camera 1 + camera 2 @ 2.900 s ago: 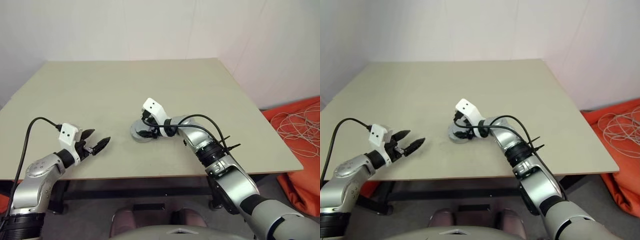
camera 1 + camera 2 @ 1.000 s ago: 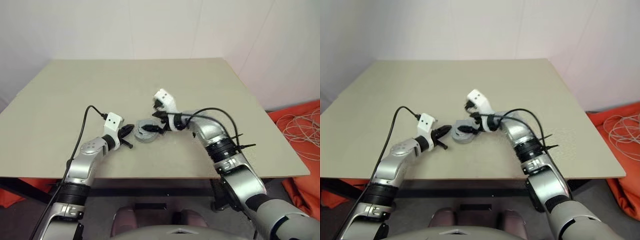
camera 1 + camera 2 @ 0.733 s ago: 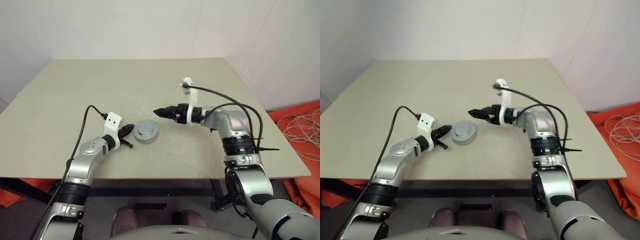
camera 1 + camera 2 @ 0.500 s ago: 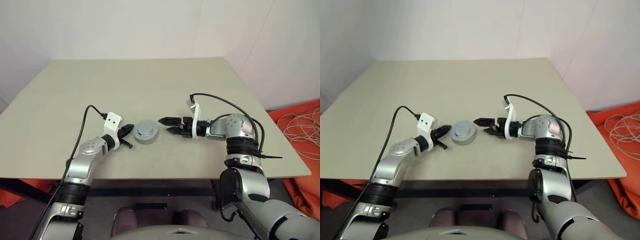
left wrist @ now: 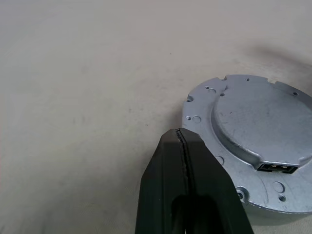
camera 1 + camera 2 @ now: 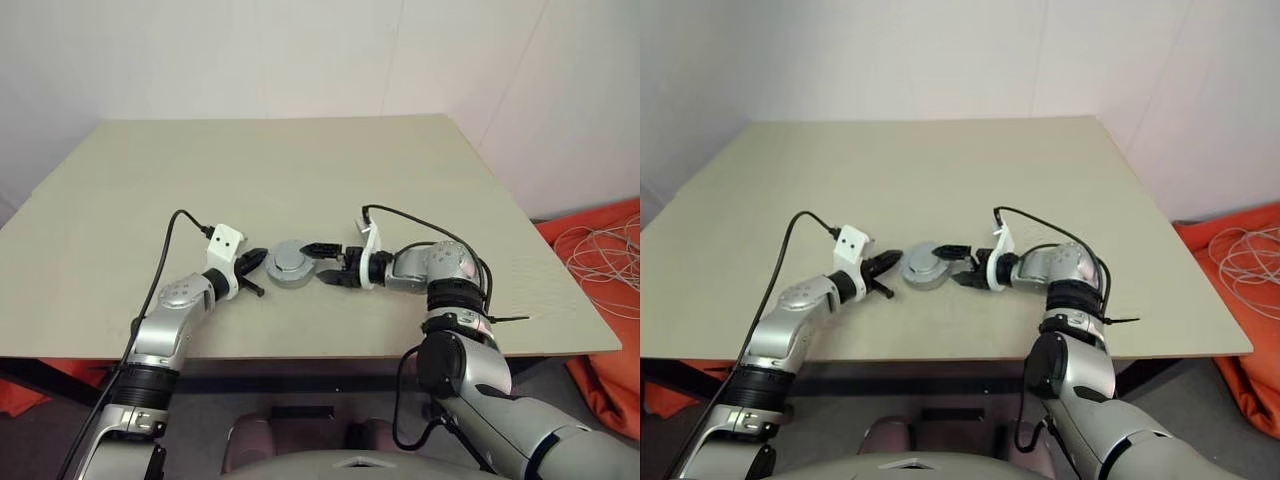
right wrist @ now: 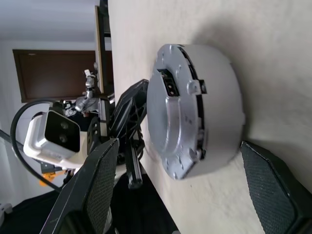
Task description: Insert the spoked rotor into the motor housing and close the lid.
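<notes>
**A:** Left eye view first: where does the job stand on the table [image 6: 420, 170]?

**B:** It looks close to done. The motor housing [image 6: 288, 272] sits on the tabletop with the lid [image 5: 261, 126] on it, plain grey face up, so I judge the rotor is already inside; it is hidden under the lid, so I cannot confirm that.

**A:** And the arms?

**B:** The right gripper [image 6: 327, 262] lies low and level, its two black fingers spread wide, one on each side of the housing. In the right wrist view the housing sits between those fingers [image 7: 100, 192], apart from both.

**A:** The other one?

**B:** The left gripper [image 6: 254, 274] has its fingers pressed together, pinching nothing. Its tip rests just beside the housing's rim on the opposite side, perhaps touching; I cannot tell.

**A:** Is the lid fully seated?

**B:** Not certain. The right wrist view shows a dark seam between lid and housing. I judge that a final press or squeeze may be what is left.
</notes>
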